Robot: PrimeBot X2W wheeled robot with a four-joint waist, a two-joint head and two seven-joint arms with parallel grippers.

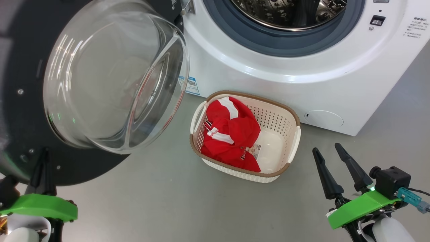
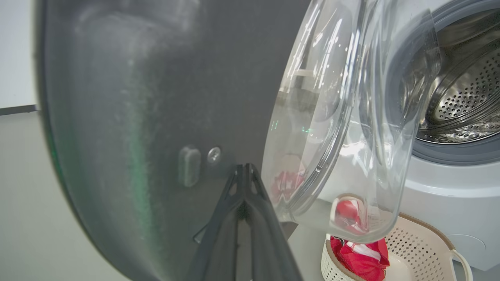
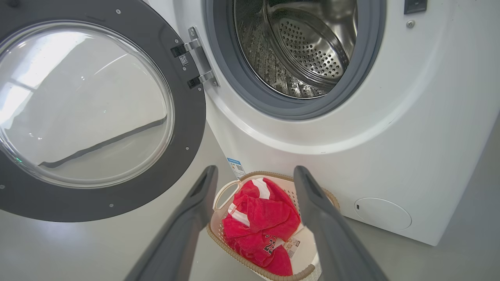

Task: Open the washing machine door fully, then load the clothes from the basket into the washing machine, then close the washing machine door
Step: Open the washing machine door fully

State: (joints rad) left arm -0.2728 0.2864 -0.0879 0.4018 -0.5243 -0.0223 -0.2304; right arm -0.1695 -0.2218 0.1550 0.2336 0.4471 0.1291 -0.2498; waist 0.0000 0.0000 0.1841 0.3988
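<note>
The washing machine [image 1: 268,74] stands with its steel drum [image 3: 304,47] exposed. The washing machine door [image 1: 27,134] is swung out to the left, its clear glass bowl [image 1: 114,77] bulging toward me. My left gripper [image 1: 43,153] is shut, and in the left wrist view its tips [image 2: 244,168] rest against the door's black inner face [image 2: 136,97], beside the glass. The basket [image 1: 295,117] sits on the floor before the machine with the red clothes [image 1: 231,134] piled in its left half. My right gripper [image 1: 326,148] hovers open and empty to the basket's right. In the right wrist view it [image 3: 256,171] frames the clothes [image 3: 258,226].
Grey floor surrounds the basket, with open room in front of it and between the two arms. The door's hinge [image 3: 197,58] is on the opening's left. A blue label [image 1: 191,84] and a round cap [image 1: 324,118] sit low on the machine's front.
</note>
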